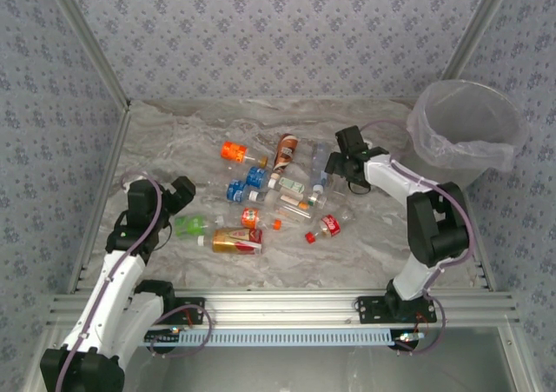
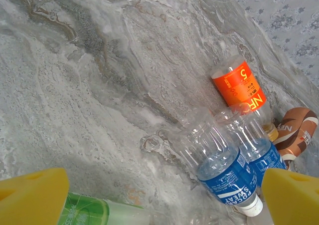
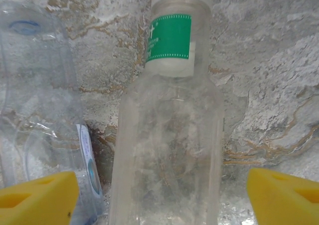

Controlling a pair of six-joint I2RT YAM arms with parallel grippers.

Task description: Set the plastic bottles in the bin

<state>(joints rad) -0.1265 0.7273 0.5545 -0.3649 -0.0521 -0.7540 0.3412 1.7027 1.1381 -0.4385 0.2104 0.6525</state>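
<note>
The right tool (image 3: 159,200) has its yellow fingers (image 3: 37,197) apart, one on either side of a clear bottle with a green label (image 3: 169,135). Neither finger touches it. That bottle lies on the marble worktop (image 3: 269,85) with its neck pointing away from the tool. Just beside it, by one finger, lies a crushed clear bottle (image 3: 45,110). In the top view the bin (image 1: 452,162) stands upright off to this tool's right, apart from it.

The left tool (image 2: 159,205) is spread wide and holds nothing. A green bottle (image 2: 94,210) lies by one of its fingers. Two blue-labelled bottles (image 2: 224,170) lie side by side ahead, near the other finger. Beyond them lie an orange-labelled bottle (image 2: 241,88) and a brown-labelled bottle (image 2: 296,132).
</note>
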